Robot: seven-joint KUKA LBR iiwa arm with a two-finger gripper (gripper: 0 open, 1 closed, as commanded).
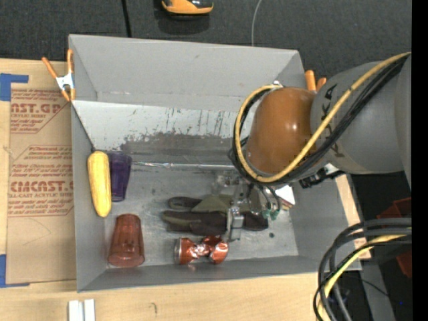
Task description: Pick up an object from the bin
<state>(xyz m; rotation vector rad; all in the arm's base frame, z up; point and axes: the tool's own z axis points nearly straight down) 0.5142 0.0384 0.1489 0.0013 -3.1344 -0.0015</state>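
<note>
Over the dark brown lump [194,214], near the crushed red can [200,251], the jaws' gap cannot be told.

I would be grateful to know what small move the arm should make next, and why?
Probably a small straight descent. The gripper is over the right end of the dark, flat thing in the middle of the bin, while the crushed red can lies close beside it toward the near wall; drifting sideways might knock the can.

Yellow cob [99,182] beside purple cup [121,176]; red cup [126,241], crushed red can [200,250].
</note>
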